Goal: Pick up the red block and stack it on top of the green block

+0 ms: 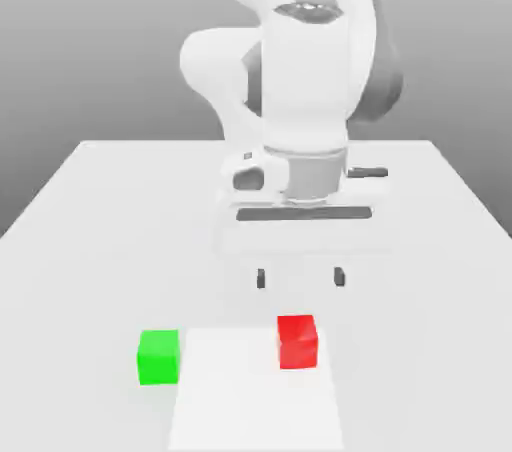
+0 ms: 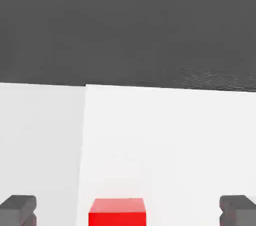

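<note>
Red block [image 1: 297,341] on table [image 1: 90,230]; green block [image 1: 158,356] apart; gripper [image 1: 300,278] spread above.

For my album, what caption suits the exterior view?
White arm's open gripper hovers behind the red block; green block sits apart on the table.

The red block [image 1: 297,341] is a small cube resting flat on the white table, toward the exterior view's right, on a brighter strip of the surface. In the hand view the red block [image 2: 117,212] shows its top face (squarely aligned). The green block [image 1: 158,356], a cube of similar size, sits flat toward the exterior view's left, well apart from the red one.
</note>
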Robot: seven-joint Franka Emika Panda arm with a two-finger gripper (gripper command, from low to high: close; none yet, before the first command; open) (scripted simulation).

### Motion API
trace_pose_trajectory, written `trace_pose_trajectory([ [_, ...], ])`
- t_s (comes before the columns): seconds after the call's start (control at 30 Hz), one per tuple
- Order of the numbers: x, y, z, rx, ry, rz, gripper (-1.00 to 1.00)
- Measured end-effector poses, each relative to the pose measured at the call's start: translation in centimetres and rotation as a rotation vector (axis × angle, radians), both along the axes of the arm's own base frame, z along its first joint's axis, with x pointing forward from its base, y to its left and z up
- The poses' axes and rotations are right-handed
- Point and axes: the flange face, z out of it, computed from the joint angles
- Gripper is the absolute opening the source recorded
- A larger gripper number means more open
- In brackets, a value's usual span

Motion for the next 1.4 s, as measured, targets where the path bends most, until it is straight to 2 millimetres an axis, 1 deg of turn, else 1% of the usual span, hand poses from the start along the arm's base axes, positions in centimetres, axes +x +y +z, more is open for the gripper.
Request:
trace_pose_trajectory([
  [0.07,-0.5,0.0,-2.3,0.000,0.018,-0.002,0.00],
  [0.2,-0.7,0.0,-6.1,0.000,0.024,0.000,0.00],
  [0.23,-0.8,0.0,-6.9,0.000,0.024,0.000,-1.00],
  [0.4,-0.8,0.0,-6.9,0.000,0.023,0.000,-1.00],
  [0.43,-0.8,0.0,-7.3,0.000,0.024,0.001,-1.00],
  [0.47,-0.8,0.0,-7.1,0.000,0.024,0.000,-1.00],
  [0.53,-0.7,0.1,-5.8,0.000,0.023,0.000,-1.00],
  [0.7,-0.8,0.0,-1.5,-0.001,0.024,-0.001,-1.00],
  [0.73,-0.5,-1.0,-1.0,-0.001,0.024,-0.054,-1.00],
  [0.9,0.9,-8.9,0.8,0.004,0.023,-0.448,-1.00],
  [1.0,0.9,-13.6,1.8,0.007,0.023,-0.687,-1.00],
  [1.07,0.7,-16.8,2.6,0.010,0.022,-0.848,-1.00],
  [1.1,0.5,-17.8,2.3,0.011,0.022,-0.895,-1.00],
  [1.13,0.5,-18.4,1.7,0.011,0.022,-0.921,-1.00],
  [1.27,0.5,-18.6,-2.2,0.011,0.022,-0.937,-1.00],
  [1.3,0.5,-18.6,-3.1,0.011,0.022,-0.937,1.00],
  [1.4,0.5,-18.6,-3.1,0.011,0.022,-0.937,1.00],
])
